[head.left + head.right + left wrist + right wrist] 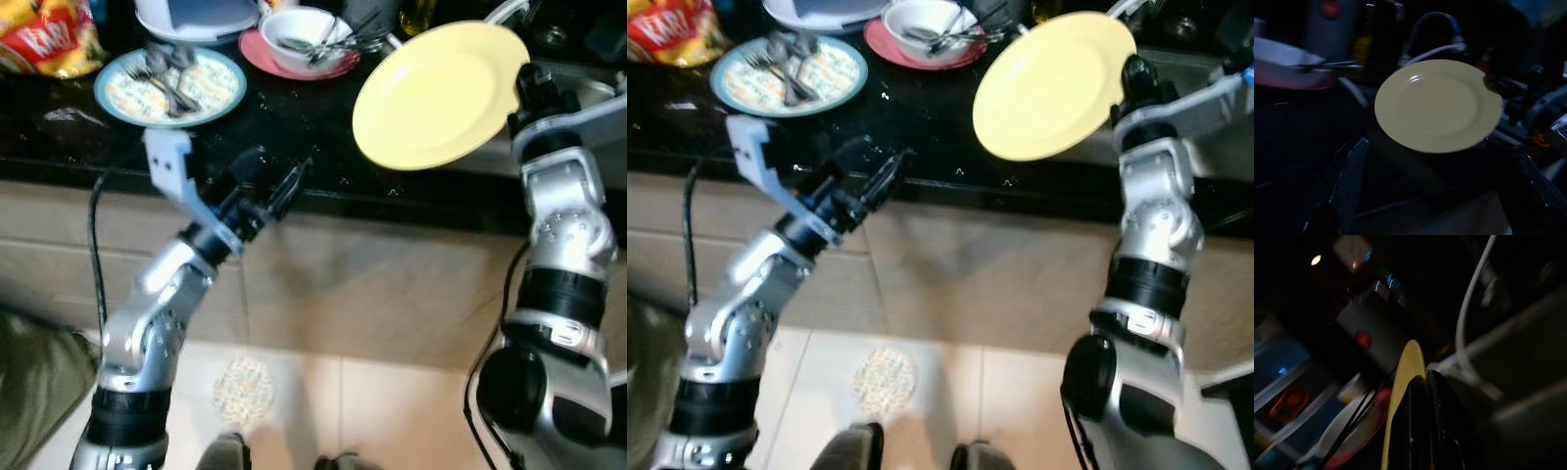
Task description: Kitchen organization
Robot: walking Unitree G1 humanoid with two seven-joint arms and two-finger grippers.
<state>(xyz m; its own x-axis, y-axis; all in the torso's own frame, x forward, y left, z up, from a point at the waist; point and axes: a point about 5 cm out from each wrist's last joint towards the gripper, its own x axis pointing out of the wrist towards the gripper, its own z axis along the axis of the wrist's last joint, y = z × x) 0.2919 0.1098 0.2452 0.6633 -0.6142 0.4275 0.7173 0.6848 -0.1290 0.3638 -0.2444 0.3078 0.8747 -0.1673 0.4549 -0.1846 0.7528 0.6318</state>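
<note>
- The left hand [284,186] hovers with fingers spread and nothing in them at the front edge of the dark tabletop [294,117].
- Still on the tabletop, left to right: a snack bag [44,37], a patterned plate [168,86] carrying cutlery, and a white bowl [306,39] on a pink plate.
- The right hand [524,83] is clamped on the rim of the yellow plate [436,93], lifted clear above the tabletop's right part.
- The yellow plate tilts steeply, its face turned toward the left hand; most sorting looks undone.
</note>
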